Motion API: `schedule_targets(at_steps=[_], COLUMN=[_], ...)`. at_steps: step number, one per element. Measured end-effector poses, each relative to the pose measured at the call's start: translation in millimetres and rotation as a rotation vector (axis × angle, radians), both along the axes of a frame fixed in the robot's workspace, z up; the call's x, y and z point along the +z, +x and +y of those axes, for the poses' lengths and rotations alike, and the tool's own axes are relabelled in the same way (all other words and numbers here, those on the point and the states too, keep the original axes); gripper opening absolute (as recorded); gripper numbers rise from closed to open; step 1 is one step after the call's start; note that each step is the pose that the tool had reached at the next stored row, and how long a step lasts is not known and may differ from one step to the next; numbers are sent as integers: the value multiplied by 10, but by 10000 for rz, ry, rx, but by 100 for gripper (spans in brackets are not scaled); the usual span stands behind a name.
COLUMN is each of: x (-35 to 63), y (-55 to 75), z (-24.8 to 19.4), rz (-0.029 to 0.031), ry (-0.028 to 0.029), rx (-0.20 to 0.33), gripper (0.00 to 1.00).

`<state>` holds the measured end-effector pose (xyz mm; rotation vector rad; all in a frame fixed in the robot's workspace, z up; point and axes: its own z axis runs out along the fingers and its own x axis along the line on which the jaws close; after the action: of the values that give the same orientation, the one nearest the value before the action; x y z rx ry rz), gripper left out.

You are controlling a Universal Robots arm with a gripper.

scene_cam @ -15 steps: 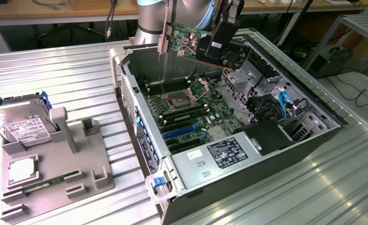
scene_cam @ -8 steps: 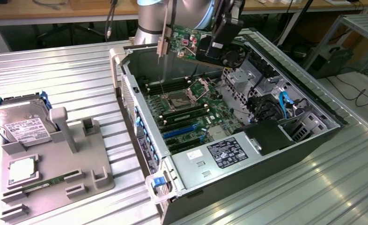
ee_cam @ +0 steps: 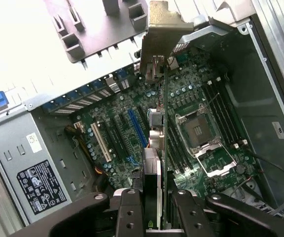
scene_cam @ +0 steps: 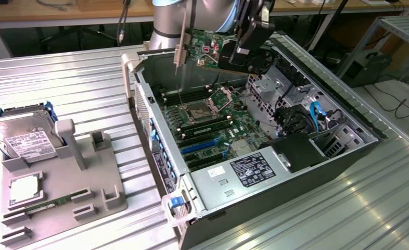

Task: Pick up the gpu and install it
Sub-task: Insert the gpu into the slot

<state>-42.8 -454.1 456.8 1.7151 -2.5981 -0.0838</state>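
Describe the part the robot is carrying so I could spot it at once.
Find the open black computer case. Above it, the robot's black jaws grip a thin green circuit card. Unlike the green motherboard fixed inside the case, it hangs in the air, with a long silver bracket at one end.

Silver-grey arm (scene_cam: 169, 23), black end effector (ee_cam: 154, 210)

HDD (scene_cam: 25, 139) & RAM stick (scene_cam: 48, 206) sit on grey holder (scene_cam: 69, 177).
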Motion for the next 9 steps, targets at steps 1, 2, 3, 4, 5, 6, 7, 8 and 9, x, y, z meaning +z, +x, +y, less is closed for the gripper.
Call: schedule_targets(at_steps=[1,2,3,4,5,6,7,8,9], x=[0,-1,-1,-1,-1,-2,-2,-2,-2], y=[0,0,0,0,0,0,0,0,0], z=[0,0,0,0,0,0,-1,-2,-2], rz=[0,0,0,0,0,0,0,0,0], ry=[0,0,0,0,-1,0,-1,-1,-1], rx=[114,244,356,487,616,729,836,938,1029], gripper=[27,27,27,27,27,27,27,27,27])
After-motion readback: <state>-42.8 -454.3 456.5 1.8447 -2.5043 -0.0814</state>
